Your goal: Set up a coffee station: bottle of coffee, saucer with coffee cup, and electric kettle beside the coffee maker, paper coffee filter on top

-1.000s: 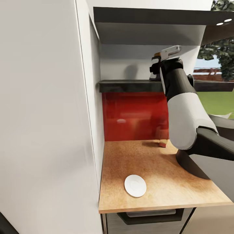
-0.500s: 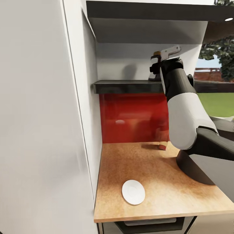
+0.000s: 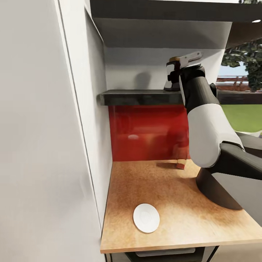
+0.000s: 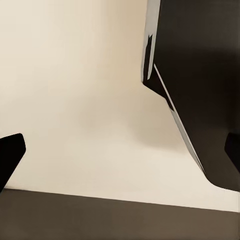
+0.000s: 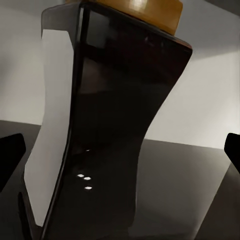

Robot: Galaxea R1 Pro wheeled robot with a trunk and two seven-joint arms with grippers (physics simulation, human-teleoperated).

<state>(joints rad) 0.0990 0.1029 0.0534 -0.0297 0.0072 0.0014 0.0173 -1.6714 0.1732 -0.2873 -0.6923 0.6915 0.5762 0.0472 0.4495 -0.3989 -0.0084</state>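
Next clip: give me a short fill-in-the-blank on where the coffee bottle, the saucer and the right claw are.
1. The bottle of coffee stands on the black kitchen ____.
2. The saucer lies flat on the ____, near its front edge.
3. The right claw is raised to the ____, its fingertips apart on either side of it.

Missing words: shelf; countertop; bottle

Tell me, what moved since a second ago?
Mostly the camera: the robot shifted, so the whole picture slid a little left. Nothing was clearly picked up or let go. The right gripper is still up at the bottle of coffee on the kitchen shelf, jaws open either side of it. The saucer stays in its spot on the countertop.
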